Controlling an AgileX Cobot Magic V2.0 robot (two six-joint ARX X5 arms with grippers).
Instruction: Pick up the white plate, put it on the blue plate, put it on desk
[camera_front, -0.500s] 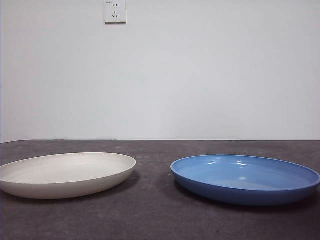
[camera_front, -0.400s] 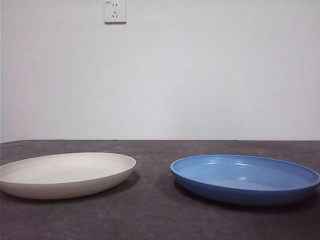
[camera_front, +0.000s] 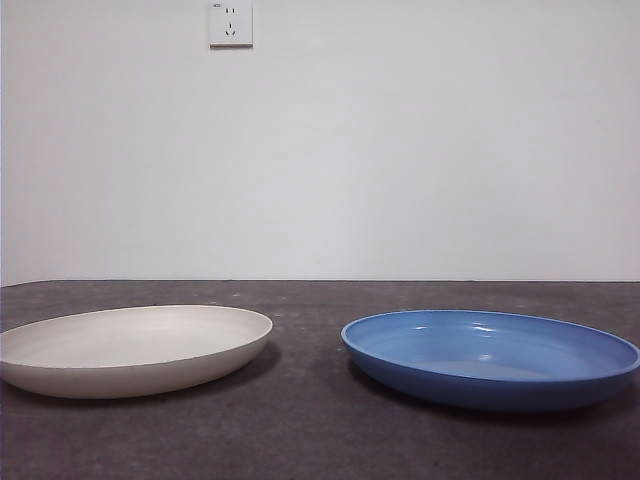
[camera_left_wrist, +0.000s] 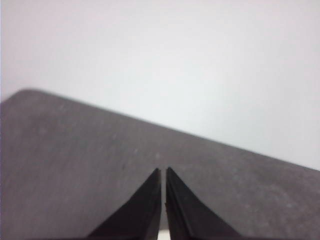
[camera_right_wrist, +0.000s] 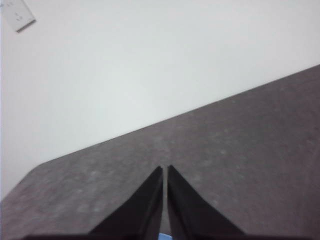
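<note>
The white plate (camera_front: 135, 348) rests on the desk (camera_front: 320, 430) at the left of the front view. The blue plate (camera_front: 490, 357) sits on the desk at the right, a gap of bare tabletop between the two. Neither arm shows in the front view. My left gripper (camera_left_wrist: 163, 172) is shut with nothing in it, over bare desk (camera_left_wrist: 75, 165), and a bit of the white plate shows at the bottom of its wrist view. My right gripper (camera_right_wrist: 165, 170) is likewise shut and empty above bare desk (camera_right_wrist: 240, 150), a sliver of the blue plate at the bottom of its view.
A pale wall (camera_front: 400, 150) rises behind the desk's far edge, with a white socket (camera_front: 230, 22) high on it. The socket (camera_right_wrist: 18, 15) also shows in the right wrist view.
</note>
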